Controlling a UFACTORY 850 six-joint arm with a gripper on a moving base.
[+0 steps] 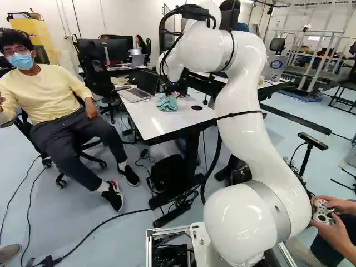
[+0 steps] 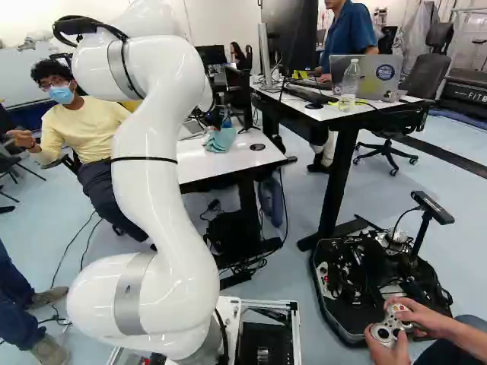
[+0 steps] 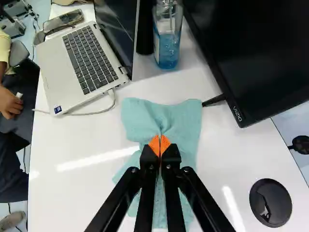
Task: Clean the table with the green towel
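Blue-green cloth towel [image 3: 161, 116] is pinched in nearly closed black two-finger gripper [image 3: 160, 145], spread on flat white tabletop [image 3: 82, 193]. Grasp judged done; no wiped patch can be made out, wiping assumed left.

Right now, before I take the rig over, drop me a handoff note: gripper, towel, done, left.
Gripper: shut on the green towel, pinching a fold near its middle.
Towel: spread loosely on the white table, between the open laptop and the round black disc.
Done: towel gripped; can't tell whether any wiping has happened.
Left: presumably wiping; I'd keep clear of the bottle and monitor ahead.
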